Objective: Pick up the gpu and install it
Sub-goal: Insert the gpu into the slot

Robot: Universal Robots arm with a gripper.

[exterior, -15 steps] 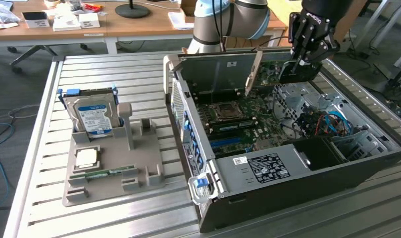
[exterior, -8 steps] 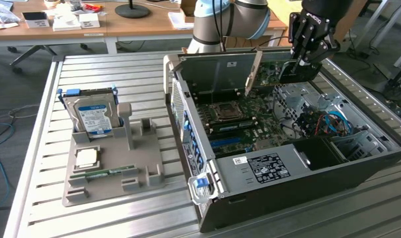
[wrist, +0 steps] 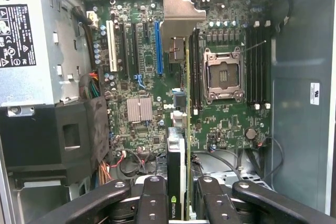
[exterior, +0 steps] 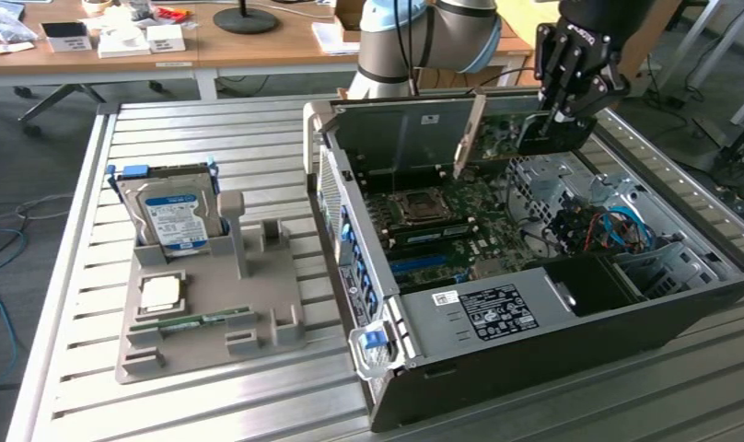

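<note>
The gpu (exterior: 547, 136) hangs on edge inside the upper part of the open computer case (exterior: 667, 304), its silver end bracket (exterior: 470, 138) pointing toward the case's rear wall. My gripper (exterior: 569, 103) is shut on it from above. In the wrist view the gpu (wrist: 175, 182) is seen edge-on: a thin green board with the black cooler on one side, clamped between my two black fingers (wrist: 153, 203). Its bracket (wrist: 178, 19) reaches toward the slotted rear wall. Below it lies the motherboard (wrist: 226, 124), with a blue expansion slot (wrist: 158, 48) just beside the card's line.
The case holds an open CPU socket (exterior: 419, 207), a power supply (exterior: 495, 308) and drive-bay cables (exterior: 611, 230). On the slatted table at the exterior view's left, a grey holder (exterior: 255, 304) carries a hard drive (exterior: 173, 219), a CPU (exterior: 161, 293) and a memory stick (exterior: 206, 320).
</note>
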